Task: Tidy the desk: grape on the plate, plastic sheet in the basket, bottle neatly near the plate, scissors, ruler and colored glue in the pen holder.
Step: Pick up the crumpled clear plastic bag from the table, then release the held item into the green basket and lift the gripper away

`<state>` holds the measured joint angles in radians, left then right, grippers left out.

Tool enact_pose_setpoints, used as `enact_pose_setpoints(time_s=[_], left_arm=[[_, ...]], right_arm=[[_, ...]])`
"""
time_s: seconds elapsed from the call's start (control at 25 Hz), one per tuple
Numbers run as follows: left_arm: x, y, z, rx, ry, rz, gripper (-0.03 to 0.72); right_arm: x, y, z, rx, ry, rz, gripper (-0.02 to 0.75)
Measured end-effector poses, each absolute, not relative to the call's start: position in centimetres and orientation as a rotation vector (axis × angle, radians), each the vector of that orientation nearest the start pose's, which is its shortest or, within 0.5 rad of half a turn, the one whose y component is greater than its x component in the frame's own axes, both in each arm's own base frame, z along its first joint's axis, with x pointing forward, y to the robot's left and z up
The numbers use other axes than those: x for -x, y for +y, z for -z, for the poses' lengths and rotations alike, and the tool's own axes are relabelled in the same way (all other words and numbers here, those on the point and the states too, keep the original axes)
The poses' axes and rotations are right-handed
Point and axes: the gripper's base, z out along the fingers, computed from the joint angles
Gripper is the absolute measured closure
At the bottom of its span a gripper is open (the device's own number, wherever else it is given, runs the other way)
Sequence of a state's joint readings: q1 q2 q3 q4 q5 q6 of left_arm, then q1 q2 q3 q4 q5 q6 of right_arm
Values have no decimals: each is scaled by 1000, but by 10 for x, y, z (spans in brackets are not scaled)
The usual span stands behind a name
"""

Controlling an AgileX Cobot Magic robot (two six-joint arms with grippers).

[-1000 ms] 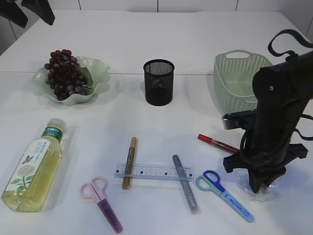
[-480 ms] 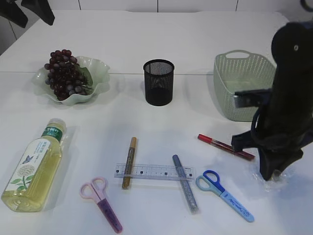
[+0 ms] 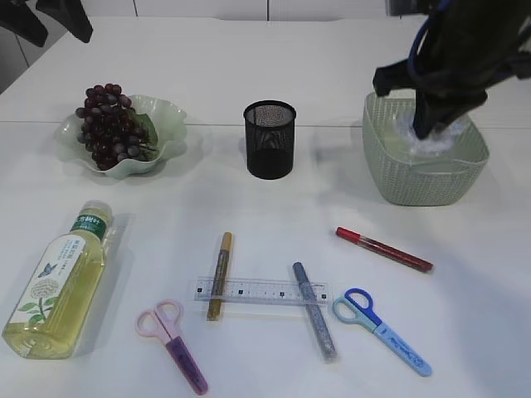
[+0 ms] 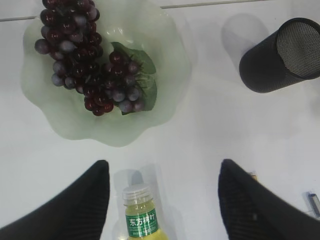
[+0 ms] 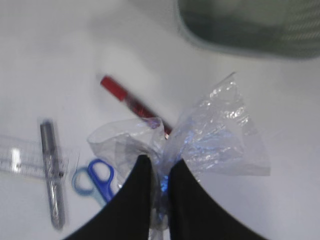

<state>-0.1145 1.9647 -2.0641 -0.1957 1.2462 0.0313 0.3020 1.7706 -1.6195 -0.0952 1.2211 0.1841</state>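
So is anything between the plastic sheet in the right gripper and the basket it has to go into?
Nothing visible. The right gripper holds the plastic sheet over the table in front of the basket, and the sheet hangs above rim height. The basket's inside looks free of other things, and the red glue pen lies on the table in front of it.

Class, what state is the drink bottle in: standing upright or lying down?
Lying down. The bottle rests on its side on the table, cap pointing toward the plate of grapes.
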Motion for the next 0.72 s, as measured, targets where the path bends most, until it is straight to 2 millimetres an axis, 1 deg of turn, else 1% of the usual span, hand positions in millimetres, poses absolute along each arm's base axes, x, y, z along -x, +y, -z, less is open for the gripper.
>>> enact_pose_setpoints(time_s=[0.04, 0.16, 0.32, 0.48, 0.72], left_arm=[[-426, -66, -359, -173, 2620, 294, 190], [-426, -66, -359, -173, 2620, 294, 190], [-426, -66, -359, -173, 2620, 294, 190], [-426, -66, -359, -173, 2620, 294, 192], [-426, -66, -359, -173, 2620, 294, 193]], right_arm=[[-364, 101, -320, 191, 2797, 54, 678], [-384, 97, -338, 174, 2713, 112, 678], [-408, 86, -349, 122, 2652, 131, 679], [-428, 75, -341, 79, 2649, 147, 679], [-454, 51, -313, 11, 2661, 168, 681]])
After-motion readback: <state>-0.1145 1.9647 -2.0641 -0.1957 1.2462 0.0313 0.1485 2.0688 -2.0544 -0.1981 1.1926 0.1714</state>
